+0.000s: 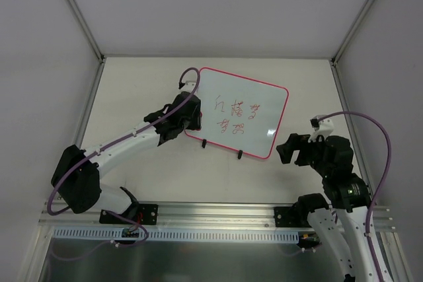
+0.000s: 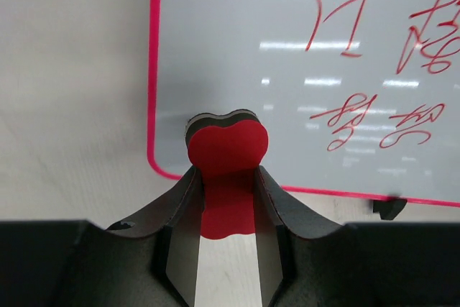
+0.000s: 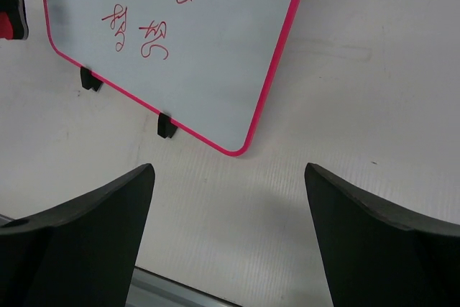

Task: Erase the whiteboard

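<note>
The whiteboard (image 1: 251, 90) has a pink-red frame, two black feet and red handwritten marks (image 1: 239, 115) in its middle. It lies on the table, tilted. My left gripper (image 1: 190, 122) is shut on the red bone-shaped eraser (image 2: 226, 150) at the board's left lower corner. In the left wrist view the eraser's front end overlaps the board (image 2: 302, 77) just inside the frame; the marks (image 2: 374, 116) lie to its right. My right gripper (image 1: 289, 150) is open and empty, just right of the board's lower right corner (image 3: 237, 150).
The table (image 1: 132, 97) is white, walled by grey panels with metal posts (image 1: 76, 11). A metal rail (image 1: 218, 232) runs along the near edge by the arm bases. The board's black feet (image 3: 166, 126) stick out at its near edge.
</note>
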Robot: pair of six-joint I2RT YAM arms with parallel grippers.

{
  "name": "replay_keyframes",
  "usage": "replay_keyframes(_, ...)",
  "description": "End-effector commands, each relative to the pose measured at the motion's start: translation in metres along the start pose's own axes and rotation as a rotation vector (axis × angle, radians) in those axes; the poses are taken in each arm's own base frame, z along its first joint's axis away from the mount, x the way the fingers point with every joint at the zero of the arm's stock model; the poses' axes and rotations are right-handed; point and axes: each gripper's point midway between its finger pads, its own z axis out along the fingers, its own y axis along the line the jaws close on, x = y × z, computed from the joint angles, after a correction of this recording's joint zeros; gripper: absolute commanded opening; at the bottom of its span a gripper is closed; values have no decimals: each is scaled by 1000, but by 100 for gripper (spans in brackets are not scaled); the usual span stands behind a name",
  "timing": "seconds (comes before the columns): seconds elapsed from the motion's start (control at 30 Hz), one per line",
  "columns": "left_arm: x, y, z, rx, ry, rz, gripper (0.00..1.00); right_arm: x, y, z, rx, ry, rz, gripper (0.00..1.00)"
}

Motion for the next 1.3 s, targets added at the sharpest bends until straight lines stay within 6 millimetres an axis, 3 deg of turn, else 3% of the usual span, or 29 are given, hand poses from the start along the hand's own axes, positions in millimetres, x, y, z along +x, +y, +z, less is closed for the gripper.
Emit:
replay_keyframes(0.0, -62, -24, 6, 134, -171, 135, 5, -32, 6, 13, -36, -71, -74, 88)
replay_keyframes(0.07, -69, -34, 16, 178, -182, 189, 5, -36, 11, 20, -73, -55, -91, 87)
replay_keyframes(0.13, -86, -41, 18, 199, -221, 209, 5, -39, 5, 34, -70, -28, -88, 87)
replay_keyframes(0.23, -94, -48, 22, 216, -231, 235, 5, -55, -5, 51, -86, -25, -79, 87)
replay_keyframes(0.27, -94, -49, 24, 218, -229, 239, 5, -59, -3, 54, -117, -23, -74, 88)
replay_keyframes(0.3, -96, -51, 23, 224, -232, 240, 5, -77, -4, 56, -121, -56, -72, 86)
replay_keyframes(0.37, -94, -51, 25, 228, -229, 250, 5, -86, -1, 71, -177, -40, -60, 86)
replay_keyframes(0.57, -90, -52, 26, 243, -221, 268, 5, -121, -23, 93, -261, -112, 8, 85)
replay_keyframes(0.73, -86, -54, 29, 251, -209, 276, 5, -126, -41, 117, -326, -104, 44, 76)
replay_keyframes(0.8, -85, -54, 32, 248, -206, 284, 5, -131, -36, 120, -377, -109, 34, 72)
replay_keyframes(1.27, -96, -65, 44, 267, -213, 323, 5, -109, -46, 150, -450, -29, 42, 59)
